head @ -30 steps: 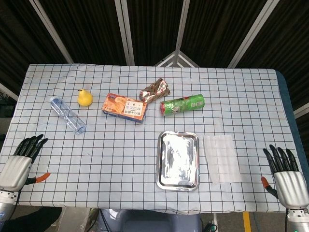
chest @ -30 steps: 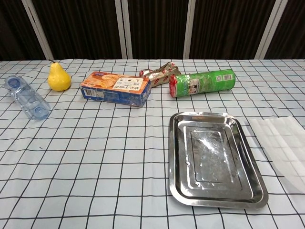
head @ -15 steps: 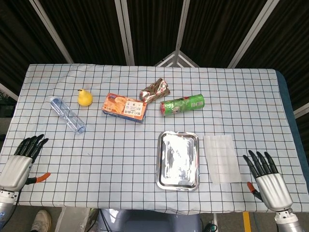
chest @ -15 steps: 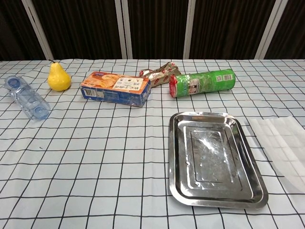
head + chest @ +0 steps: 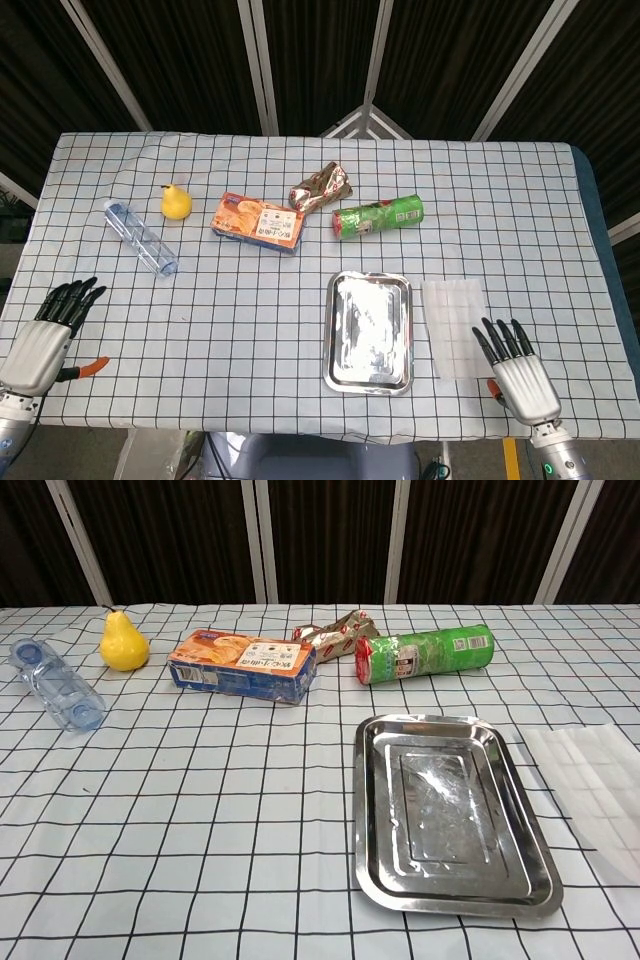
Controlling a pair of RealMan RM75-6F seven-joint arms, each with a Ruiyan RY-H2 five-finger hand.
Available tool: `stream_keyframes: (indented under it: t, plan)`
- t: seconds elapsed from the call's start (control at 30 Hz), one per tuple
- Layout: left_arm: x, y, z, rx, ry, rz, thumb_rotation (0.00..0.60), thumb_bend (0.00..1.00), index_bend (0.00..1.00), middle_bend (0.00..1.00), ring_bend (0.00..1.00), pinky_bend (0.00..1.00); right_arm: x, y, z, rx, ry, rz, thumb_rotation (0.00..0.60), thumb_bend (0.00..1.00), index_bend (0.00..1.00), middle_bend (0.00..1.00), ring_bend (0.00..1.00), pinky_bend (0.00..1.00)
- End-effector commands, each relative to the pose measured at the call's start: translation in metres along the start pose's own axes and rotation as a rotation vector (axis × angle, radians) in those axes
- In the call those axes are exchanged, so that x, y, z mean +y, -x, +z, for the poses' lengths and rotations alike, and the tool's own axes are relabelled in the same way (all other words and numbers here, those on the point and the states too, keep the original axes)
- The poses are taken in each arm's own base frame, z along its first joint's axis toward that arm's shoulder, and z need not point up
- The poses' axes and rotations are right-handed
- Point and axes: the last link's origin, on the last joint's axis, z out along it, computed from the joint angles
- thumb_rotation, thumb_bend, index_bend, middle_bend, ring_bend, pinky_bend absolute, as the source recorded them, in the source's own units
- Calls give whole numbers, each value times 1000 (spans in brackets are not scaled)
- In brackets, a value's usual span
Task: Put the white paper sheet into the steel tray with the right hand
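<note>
Two hands show in the head view, both at the near edge of the counter (image 5: 300,300), which is covered by a white cloth with a black grid. The right hand (image 5: 520,375) lies palm down with its fingers (image 5: 497,343) straight, slightly spread and holding nothing; the fingertips reach the near right corner of the white paper sheet (image 5: 458,326), though actual contact cannot be judged. The sheet lies flat on the counter, ahead of and just left of those fingers, its long side running away from them. The steel tray (image 5: 369,330) sits just beside the sheet's left edge, further left of the right hand's fingers; its bottom is bare and reflective. In the chest view the tray (image 5: 452,810) and the sheet (image 5: 598,790) lie side by side with a narrow strip of cloth between them; neither hand appears there.

The left hand (image 5: 45,340) hovers above the near left corner, fingers (image 5: 72,298) extended, apart and empty, well apart from every object. Beyond those fingers, a clear plastic bottle (image 5: 140,236) lies on its side, with a yellow pear (image 5: 176,201) just beyond it. Further toward the centre lie an orange snack box (image 5: 258,222), a crumpled foil packet (image 5: 320,186) and a green cylindrical canister (image 5: 378,217) on its side, all well beyond the fingers of both hands and behind the tray.
</note>
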Motion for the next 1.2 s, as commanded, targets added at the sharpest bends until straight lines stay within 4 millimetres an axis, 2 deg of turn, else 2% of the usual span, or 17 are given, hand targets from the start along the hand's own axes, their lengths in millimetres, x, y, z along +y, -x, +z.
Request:
stream_keyframes:
  t: [0.03,0.4,1.2]
  plan:
    - [0,-1,0,-1,-1,-11,600,0,0,0,0,0,-4,5,3,-14,2,-2,600,348,72,0,0,0]
    - [-1,-3,-1,-1,-11,-22,600,0,0,0,0,0,-11,19,7,-57,4,-19,600,348,72,0,0,0]
    - [2,-4,1,-17,-15,-32,600,0,0,0,0,0,8,34,15,-117,80,-65,600,348,72,0,0,0]
